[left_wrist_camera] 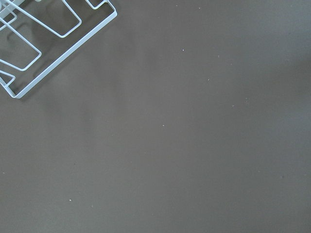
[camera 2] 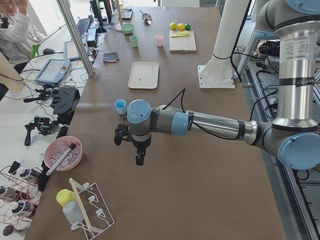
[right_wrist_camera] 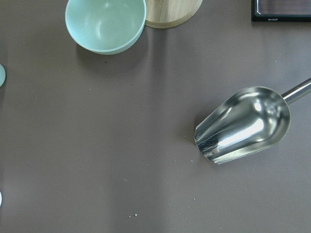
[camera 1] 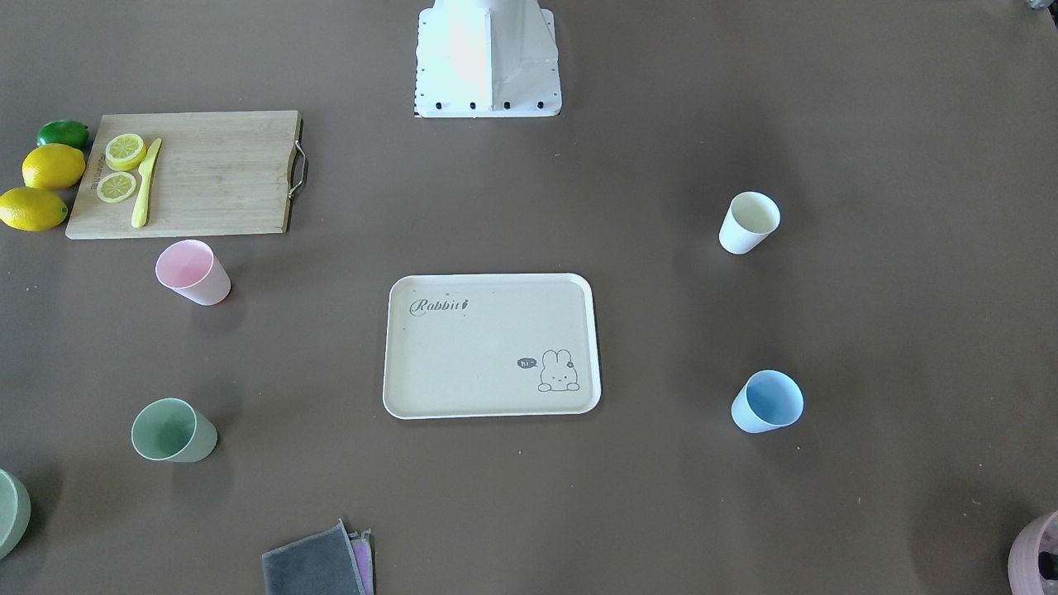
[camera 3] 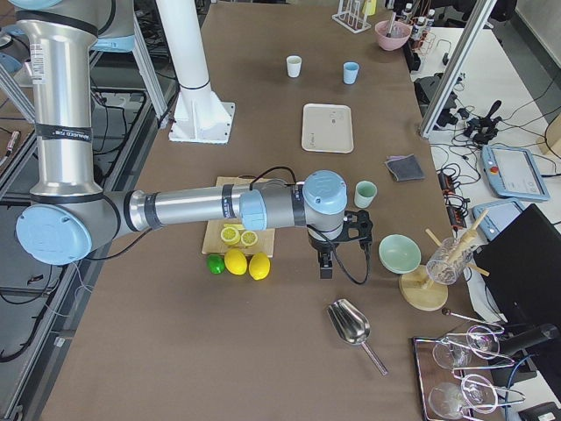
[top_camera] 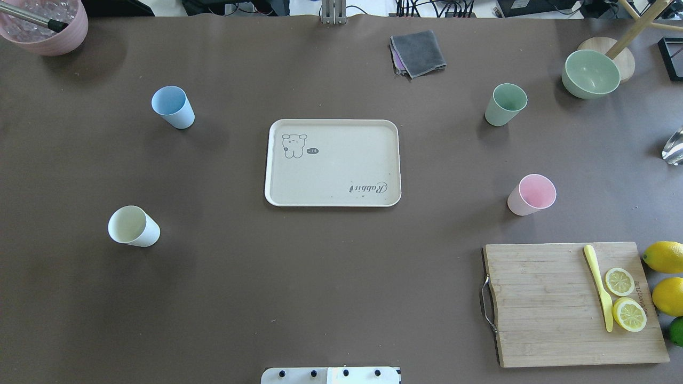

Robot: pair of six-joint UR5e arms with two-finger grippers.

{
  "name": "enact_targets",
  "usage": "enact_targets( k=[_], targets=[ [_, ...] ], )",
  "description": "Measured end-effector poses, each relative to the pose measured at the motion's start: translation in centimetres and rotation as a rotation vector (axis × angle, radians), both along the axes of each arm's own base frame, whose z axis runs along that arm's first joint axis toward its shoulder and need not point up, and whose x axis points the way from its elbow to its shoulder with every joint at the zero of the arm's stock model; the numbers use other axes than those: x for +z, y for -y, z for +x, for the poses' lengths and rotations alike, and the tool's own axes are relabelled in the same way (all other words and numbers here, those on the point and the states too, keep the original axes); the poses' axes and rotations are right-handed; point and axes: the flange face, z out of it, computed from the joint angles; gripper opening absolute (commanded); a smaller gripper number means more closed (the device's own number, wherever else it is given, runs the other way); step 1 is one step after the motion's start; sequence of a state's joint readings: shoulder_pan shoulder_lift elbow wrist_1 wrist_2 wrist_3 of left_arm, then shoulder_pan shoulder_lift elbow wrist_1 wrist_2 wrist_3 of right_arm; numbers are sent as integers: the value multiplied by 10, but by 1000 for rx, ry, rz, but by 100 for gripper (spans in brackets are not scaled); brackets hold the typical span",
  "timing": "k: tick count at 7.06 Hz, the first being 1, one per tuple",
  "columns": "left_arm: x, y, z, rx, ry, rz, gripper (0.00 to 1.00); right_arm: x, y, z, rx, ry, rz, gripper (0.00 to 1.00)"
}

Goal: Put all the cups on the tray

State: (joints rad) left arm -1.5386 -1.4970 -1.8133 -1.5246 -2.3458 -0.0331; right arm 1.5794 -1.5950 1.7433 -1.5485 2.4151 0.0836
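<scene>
Bamboo cutting board (top_camera: 555, 304) lies nearest the robot's base on its right side, carrying two lemon slices (top_camera: 624, 297) and a yellow knife (top_camera: 600, 285). A little farther out, the cream-white cup (top_camera: 133, 226) stands upright on the left and the pink cup (top_camera: 531, 194) on the right. Between them, at mid-table, sits the tray (top_camera: 332, 173), its "Rabbit" print toward the robot. Beyond it stand the light blue cup (top_camera: 172, 106) on the left and the sage green cup (top_camera: 505, 104) on the right. All four cups rest on the brown table, well apart from the tray. At the far edge lie a grey cloth (top_camera: 419, 52), a pale green bowl (top_camera: 590, 73) and a mauve pot (top_camera: 45, 24).

The left gripper (camera 2: 140, 160) hangs over bare table near a wire rack (left_wrist_camera: 43, 39). The right gripper (camera 3: 325, 267) hangs near a metal scoop (right_wrist_camera: 243, 125). Only the side views show them, so I cannot tell how wide either pincer stands, but both grip nothing.
</scene>
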Motion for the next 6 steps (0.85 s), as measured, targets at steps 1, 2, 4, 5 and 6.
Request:
enact_targets(
  k=[1, 2, 4, 5, 6],
  targets=[
    [-8, 0, 0, 0, -1, 16, 98, 1, -1, 0, 0, 1, -2, 100],
    [-16, 0, 1, 1, -1, 31, 98, 1, -2, -1, -3, 2, -1, 100],
    [-18, 0, 3, 8, -2, 42, 98, -5, -1, -6, -19, 26, 13, 100],
    [-21, 1, 7, 16, -23, 50, 98, -13, 0, -18, -45, 68, 35, 100],
    [-27, 1, 11, 27, -60, 75, 98, -23, 2, -37, -79, 102, 66, 100]
  ],
)
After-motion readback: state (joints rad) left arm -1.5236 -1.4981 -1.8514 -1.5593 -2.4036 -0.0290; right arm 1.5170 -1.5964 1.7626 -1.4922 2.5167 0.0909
